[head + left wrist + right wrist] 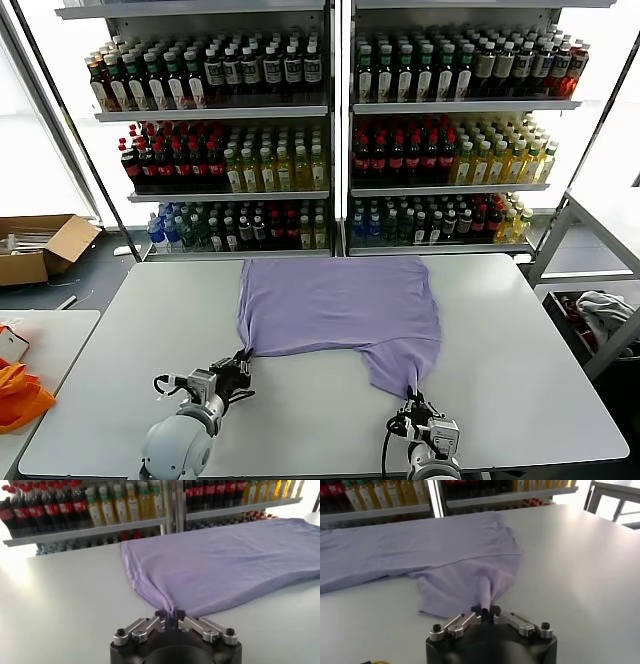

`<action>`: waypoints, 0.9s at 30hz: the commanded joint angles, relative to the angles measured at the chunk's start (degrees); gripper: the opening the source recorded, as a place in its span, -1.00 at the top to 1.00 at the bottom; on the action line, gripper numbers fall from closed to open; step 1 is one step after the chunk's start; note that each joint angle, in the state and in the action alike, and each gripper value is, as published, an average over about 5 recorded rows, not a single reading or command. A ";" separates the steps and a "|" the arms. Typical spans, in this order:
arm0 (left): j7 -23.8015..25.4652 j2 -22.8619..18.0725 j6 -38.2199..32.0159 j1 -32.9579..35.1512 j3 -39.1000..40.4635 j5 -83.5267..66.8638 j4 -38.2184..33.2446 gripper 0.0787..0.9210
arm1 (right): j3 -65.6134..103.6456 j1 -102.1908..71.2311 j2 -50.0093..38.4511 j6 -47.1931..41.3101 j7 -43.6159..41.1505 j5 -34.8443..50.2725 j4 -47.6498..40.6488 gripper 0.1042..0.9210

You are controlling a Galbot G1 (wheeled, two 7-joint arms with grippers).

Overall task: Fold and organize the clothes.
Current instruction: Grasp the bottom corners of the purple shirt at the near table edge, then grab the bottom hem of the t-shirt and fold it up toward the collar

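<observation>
A lavender T-shirt (pixel 335 305) lies spread on the white table (pixel 130 340), reaching from its middle toward the far edge. My left gripper (pixel 243 358) is shut on the shirt's near left corner, the cloth (pixel 172 611) pinched into a ridge between the jaws. At the near right, a sleeve hangs toward me and my right gripper (pixel 412 399) is shut on its tip (pixel 485 600). No lettering shows on the upturned side.
Shelves of bottles (pixel 330 130) stand behind the table. A second small table with an orange thing (pixel 20 395) is at the left, near a cardboard box (pixel 40 245) on the floor. A metal frame (pixel 590 250) stands at the right.
</observation>
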 commanded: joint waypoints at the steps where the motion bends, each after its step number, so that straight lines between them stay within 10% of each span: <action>1: -0.02 -0.23 -0.07 0.20 -0.09 0.04 -0.67 0.96 | 0.13 0.16 -0.01 0.22 -0.69 -1.69 2.13 0.99; 27: -6.83 -4.44 -17.39 -9.61 0.42 -5.89 6.10 0.99 | 4.17 21.56 -2.73 3.33 -9.43 -1.43 -7.47 0.99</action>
